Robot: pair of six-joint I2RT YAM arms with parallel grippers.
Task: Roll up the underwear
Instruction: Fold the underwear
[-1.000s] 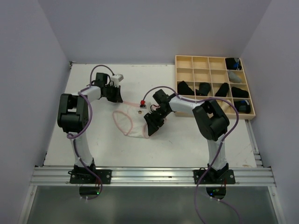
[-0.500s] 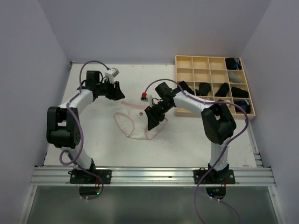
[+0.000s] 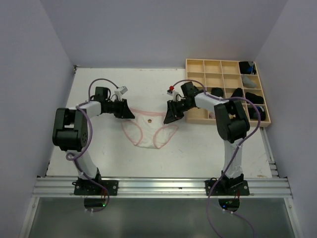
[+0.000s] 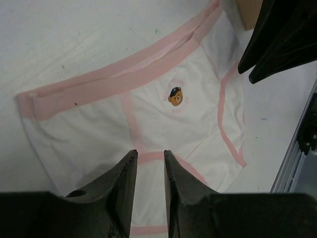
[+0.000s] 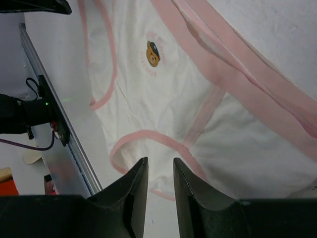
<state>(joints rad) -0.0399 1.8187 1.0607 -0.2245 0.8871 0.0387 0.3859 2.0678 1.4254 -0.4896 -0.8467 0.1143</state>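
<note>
The whitish underwear [image 3: 148, 131] with pink edging lies spread flat on the white table, waistband at the far side. It has a small bear print [image 4: 174, 96]. My left gripper [image 3: 128, 114] hovers over its left waistband corner, my right gripper [image 3: 170, 118] over its right corner. In the left wrist view the jaws [image 4: 148, 154] stand a narrow gap apart with the cloth [image 4: 163, 119] showing below them. In the right wrist view the jaws [image 5: 160, 163] also stand slightly apart above the cloth [image 5: 163, 94]. Neither holds anything that I can see.
The pale wooden grid tray [image 3: 228, 61] stands at the back right, just behind my right arm. Several black rolls [image 3: 215, 94] sit in its compartments. A metal rail [image 3: 158, 186] runs along the near table edge.
The right gripper has moved toward the far side, and the left slightly toward the near side. The underwear, bunched and skewed before, now lies wide and flat with its waistband stretched between the two grippers.
</note>
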